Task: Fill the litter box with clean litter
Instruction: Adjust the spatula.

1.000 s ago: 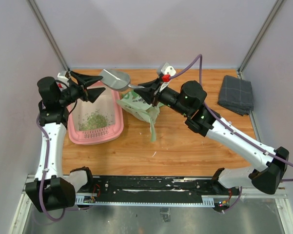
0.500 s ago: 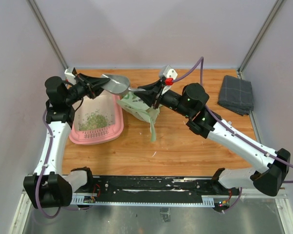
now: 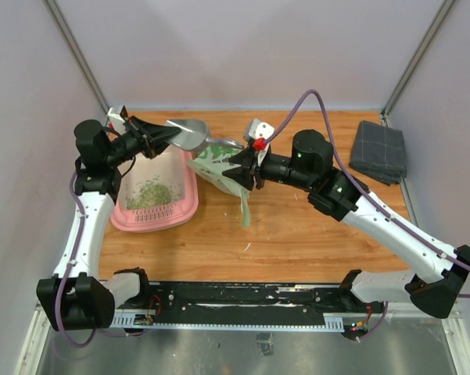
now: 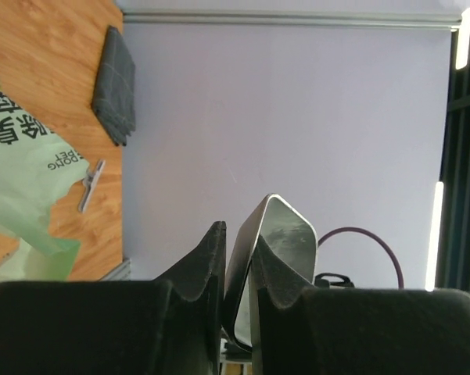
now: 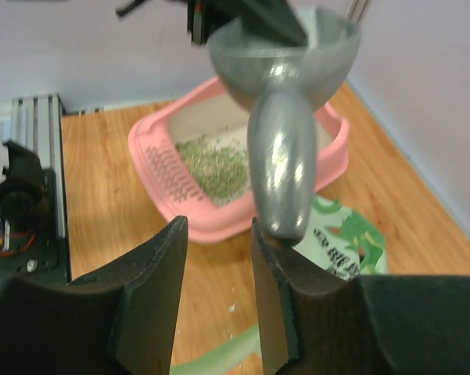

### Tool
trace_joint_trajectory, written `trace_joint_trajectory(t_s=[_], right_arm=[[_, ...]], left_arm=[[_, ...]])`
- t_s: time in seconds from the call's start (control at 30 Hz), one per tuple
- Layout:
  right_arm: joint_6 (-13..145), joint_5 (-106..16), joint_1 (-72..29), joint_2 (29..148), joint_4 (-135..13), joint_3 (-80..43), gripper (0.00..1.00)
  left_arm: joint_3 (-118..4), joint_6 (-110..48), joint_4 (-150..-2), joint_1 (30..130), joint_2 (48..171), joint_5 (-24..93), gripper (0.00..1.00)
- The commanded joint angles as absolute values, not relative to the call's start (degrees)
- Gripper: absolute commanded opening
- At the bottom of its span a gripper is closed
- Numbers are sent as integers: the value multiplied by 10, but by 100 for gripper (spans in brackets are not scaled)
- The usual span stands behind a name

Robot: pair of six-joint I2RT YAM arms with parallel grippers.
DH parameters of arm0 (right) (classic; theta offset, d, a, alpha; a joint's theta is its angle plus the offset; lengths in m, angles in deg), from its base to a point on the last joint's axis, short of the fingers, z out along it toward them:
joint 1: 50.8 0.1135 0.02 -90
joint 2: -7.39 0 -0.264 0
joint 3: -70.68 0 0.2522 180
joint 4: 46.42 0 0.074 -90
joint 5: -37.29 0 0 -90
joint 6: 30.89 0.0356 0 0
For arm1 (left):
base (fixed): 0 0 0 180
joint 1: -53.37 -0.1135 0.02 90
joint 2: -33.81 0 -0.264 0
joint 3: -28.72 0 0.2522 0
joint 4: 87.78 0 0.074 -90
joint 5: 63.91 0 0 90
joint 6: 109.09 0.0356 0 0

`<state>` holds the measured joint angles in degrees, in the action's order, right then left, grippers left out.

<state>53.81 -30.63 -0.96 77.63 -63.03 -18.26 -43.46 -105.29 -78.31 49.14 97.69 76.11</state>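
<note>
Left hand (image 4: 236, 248): pinched shut on scoop (image 4: 285, 234) wall.
Right hand (image 5: 219, 234): parted, holding nothing.
Advice: carry scoop level, tip over litter box (image 3: 152, 223).

Wooden table (image 3: 297, 230); on it litter box (image 3: 152, 222), bag (image 3: 216, 166), grey cloth (image 3: 379, 152).

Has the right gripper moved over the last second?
Yes. In the top view the right gripper has come back from the rear wall toward the near edge, judged against the grey cloth, which has stayed put. It now sits over the green bag.
</note>
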Motion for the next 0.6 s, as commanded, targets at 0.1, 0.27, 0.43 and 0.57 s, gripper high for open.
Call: trace_joint_trajectory(t_s=[0.1,0.27,0.43,0.57], right_arm=[[527,-295,-11,788,-801,-241,44],[536,-378,-11,778,-826,-263,47],[509,-403,-12,780,-863,-299,55],[511,-378,-12,810,-891,-333,55]], left_arm=[[-501,-954,-694,490,984,759,0],[-525,-850,-602,490,994,739,0],[-541,-786,-534,496,988,711,0],[-536,-764,-512,512,983,690,0]])
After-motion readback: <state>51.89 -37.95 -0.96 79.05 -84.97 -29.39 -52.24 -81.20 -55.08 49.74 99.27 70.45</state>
